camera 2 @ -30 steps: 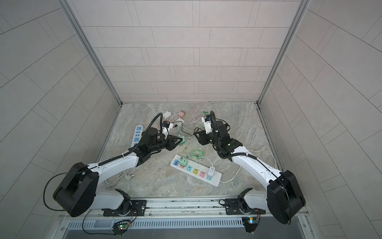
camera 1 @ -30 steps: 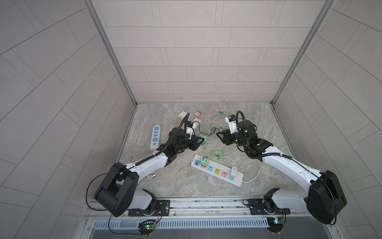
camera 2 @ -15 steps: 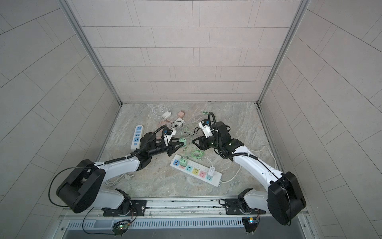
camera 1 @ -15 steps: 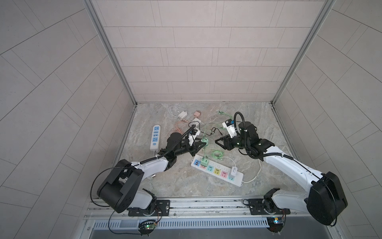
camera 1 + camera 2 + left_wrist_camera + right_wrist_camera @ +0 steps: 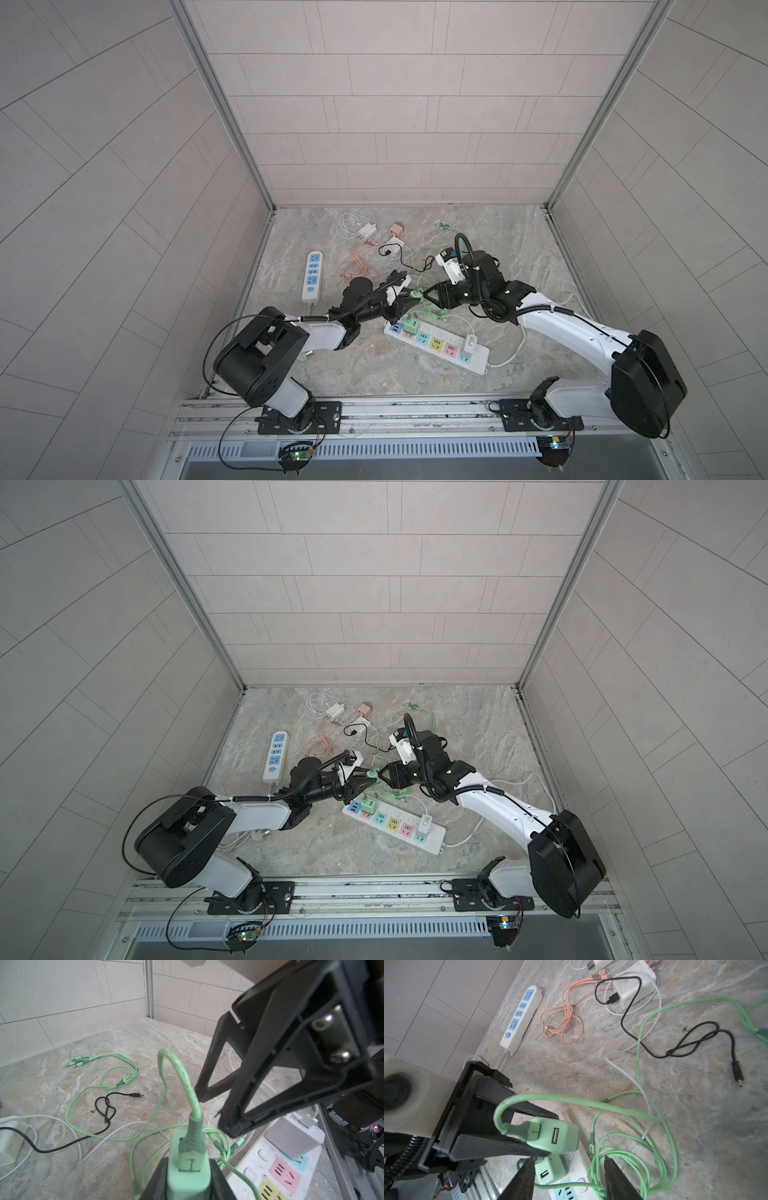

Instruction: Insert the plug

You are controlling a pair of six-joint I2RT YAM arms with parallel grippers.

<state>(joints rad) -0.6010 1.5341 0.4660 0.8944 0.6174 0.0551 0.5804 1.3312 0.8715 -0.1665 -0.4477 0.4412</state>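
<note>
Blue strip (image 5: 312, 277) lies far left on the floor (image 5: 478, 245). Left gripper (image 5: 413, 295) clamped on green plug (image 5: 188, 1176), green cable (image 5: 187, 1084) looping up from 1 of its 2 ports; plug held clear of the floor, over the left end of the colour strip (image 5: 446, 353), where a seated plug (image 5: 411, 330) sits, white charger (image 5: 467, 345) at the right end. Right gripper (image 5: 426, 292) close beside the held plug, jaws part open, holding nothing.

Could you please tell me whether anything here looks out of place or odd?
Yes: the black cable lies in a loose knot on the table, and slack green cable is heaped right beside the multicoloured power strip, crowding it.
</note>
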